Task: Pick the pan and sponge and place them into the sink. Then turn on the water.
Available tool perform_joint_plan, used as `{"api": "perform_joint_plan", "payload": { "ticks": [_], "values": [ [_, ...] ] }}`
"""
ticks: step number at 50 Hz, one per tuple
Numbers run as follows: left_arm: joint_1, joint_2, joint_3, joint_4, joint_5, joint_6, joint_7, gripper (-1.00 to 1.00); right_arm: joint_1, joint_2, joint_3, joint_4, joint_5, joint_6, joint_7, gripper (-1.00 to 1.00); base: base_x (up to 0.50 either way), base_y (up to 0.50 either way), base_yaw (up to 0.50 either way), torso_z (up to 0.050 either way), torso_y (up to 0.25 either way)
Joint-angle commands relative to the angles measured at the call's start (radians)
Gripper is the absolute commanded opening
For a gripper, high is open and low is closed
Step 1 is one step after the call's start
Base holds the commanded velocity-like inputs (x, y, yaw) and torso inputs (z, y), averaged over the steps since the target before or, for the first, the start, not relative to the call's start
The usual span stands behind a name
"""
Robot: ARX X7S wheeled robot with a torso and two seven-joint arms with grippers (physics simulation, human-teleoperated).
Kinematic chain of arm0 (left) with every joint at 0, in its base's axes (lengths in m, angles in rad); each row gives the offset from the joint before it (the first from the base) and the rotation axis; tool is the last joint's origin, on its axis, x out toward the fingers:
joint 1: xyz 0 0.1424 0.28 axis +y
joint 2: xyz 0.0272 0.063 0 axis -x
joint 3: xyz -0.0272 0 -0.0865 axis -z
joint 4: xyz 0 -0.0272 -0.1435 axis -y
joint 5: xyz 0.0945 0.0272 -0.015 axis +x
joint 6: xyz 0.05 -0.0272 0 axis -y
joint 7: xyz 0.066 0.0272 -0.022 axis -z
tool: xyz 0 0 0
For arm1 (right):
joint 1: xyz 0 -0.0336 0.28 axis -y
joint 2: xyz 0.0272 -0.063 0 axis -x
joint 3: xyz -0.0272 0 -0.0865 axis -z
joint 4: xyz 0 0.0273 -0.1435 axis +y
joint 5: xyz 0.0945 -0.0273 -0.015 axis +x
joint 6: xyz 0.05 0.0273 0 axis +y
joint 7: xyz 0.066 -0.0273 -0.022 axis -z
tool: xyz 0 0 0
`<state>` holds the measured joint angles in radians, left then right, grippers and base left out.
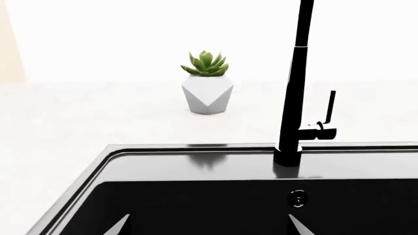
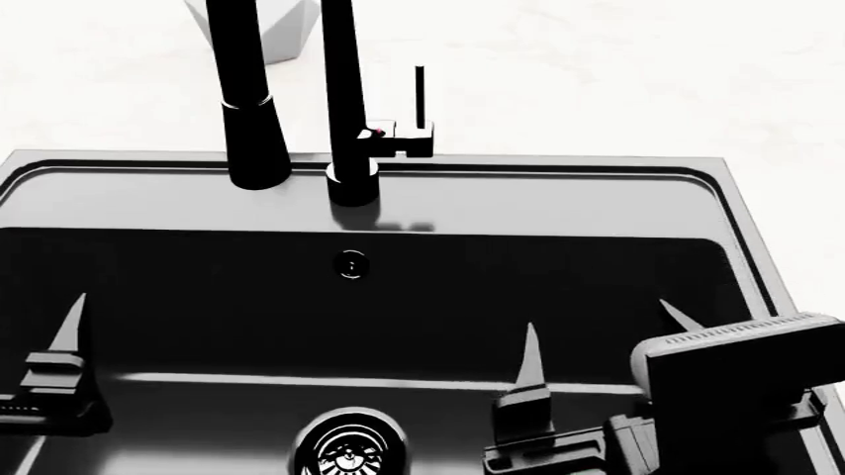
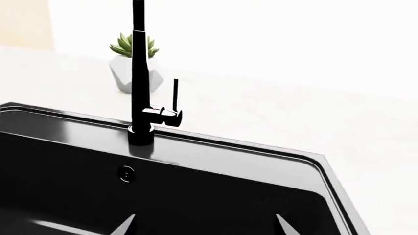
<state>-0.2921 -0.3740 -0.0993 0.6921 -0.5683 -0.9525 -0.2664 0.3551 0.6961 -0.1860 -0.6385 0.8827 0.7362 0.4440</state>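
Observation:
The sink [image 2: 528, 178] is a glossy black basin with a chrome drain [image 2: 350, 450] and a small overflow hole [image 2: 350, 264]. The pan and the sponge are out of view. No water runs from the tall black faucet [image 2: 346, 99]. My left gripper [image 1: 209, 220] is open and empty over the left side of the basin; one of its fingers [image 2: 66, 332] shows in the head view. My right gripper [image 2: 597, 315] is open and empty over the right side of the basin, and it also shows in the right wrist view [image 3: 205, 218].
The faucet's thin upright lever [image 2: 419, 99] stands just right of its base on the back rim. A white faceted pot with a green plant [image 1: 207, 90] sits on the pale counter behind the sink. The counter surrounds the basin.

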Motion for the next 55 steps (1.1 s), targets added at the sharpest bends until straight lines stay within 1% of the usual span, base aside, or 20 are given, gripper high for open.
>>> {"api": "perform_joint_plan", "payload": {
  "ticks": [1,2,7,10,18,22,33,34,41,43,55],
  "values": [
    [-0.001,-0.008,-0.012,-0.018,0.027,0.013,0.008,1.0,-0.025,0.027,0.034,-0.061,0.008,0.002,0.009,1.0,0.0,0.0,0.0,0.0,0.0],
    [-0.003,-0.004,-0.004,-0.022,0.032,0.016,0.004,1.0,-0.007,0.035,0.015,-0.06,0.017,0.044,0.022,1.0,0.0,0.0,0.0,0.0,0.0],
    [-0.002,-0.001,0.002,-0.025,0.036,0.019,-0.002,1.0,-0.017,0.031,0.026,-0.057,0.006,0.014,0.013,1.0,0.0,0.0,0.0,0.0,0.0],
    [0.004,-0.001,0.001,-0.023,0.036,0.026,-0.002,1.0,-0.026,0.029,0.002,-0.054,-0.015,0.006,-0.004,1.0,0.0,0.0,0.0,0.0,0.0],
    [-0.006,0.005,0.017,-0.024,0.038,0.021,-0.013,1.0,-0.029,0.02,-0.004,-0.037,-0.024,-0.003,-0.005,1.0,0.0,0.01,0.0,0.0,0.0],
    [0.007,-0.007,-0.005,-0.02,0.026,0.025,-0.002,1.0,-0.024,0.019,-0.002,-0.04,-0.02,0.0,0.0,1.0,0.0,0.33,0.0,0.0,0.0],
    [0.001,-0.002,0.009,-0.016,0.026,0.022,-0.015,1.0,-0.011,0.021,0.0,-0.04,-0.011,0.012,0.012,1.0,0.0,0.35,0.0,0.0,0.0],
    [0.01,-0.012,-0.009,-0.011,0.016,0.023,-0.006,1.0,-0.012,0.021,0.002,-0.04,-0.01,0.01,0.012,1.0,0.0,0.36,0.0,0.0,0.0],
    [-0.007,0.002,0.02,-0.018,0.028,0.02,-0.024,1.0,-0.056,0.016,0.047,-0.037,0.008,-0.023,0.027,1.0,0.0,0.36,0.0,0.0,0.0],
    [0.002,-0.008,0.003,-0.015,0.019,0.022,-0.016,1.0,-0.054,0.016,0.047,-0.038,0.012,-0.019,0.03,1.0,0.0,0.36,0.0,0.0,0.0],
    [-0.005,-0.01,0.008,-0.009,0.012,0.016,-0.023,1.0,-0.05,0.008,0.047,-0.024,0.016,-0.024,0.032,1.0,-0.03,0.36,0.0,0.0,0.0]
  ]
}}
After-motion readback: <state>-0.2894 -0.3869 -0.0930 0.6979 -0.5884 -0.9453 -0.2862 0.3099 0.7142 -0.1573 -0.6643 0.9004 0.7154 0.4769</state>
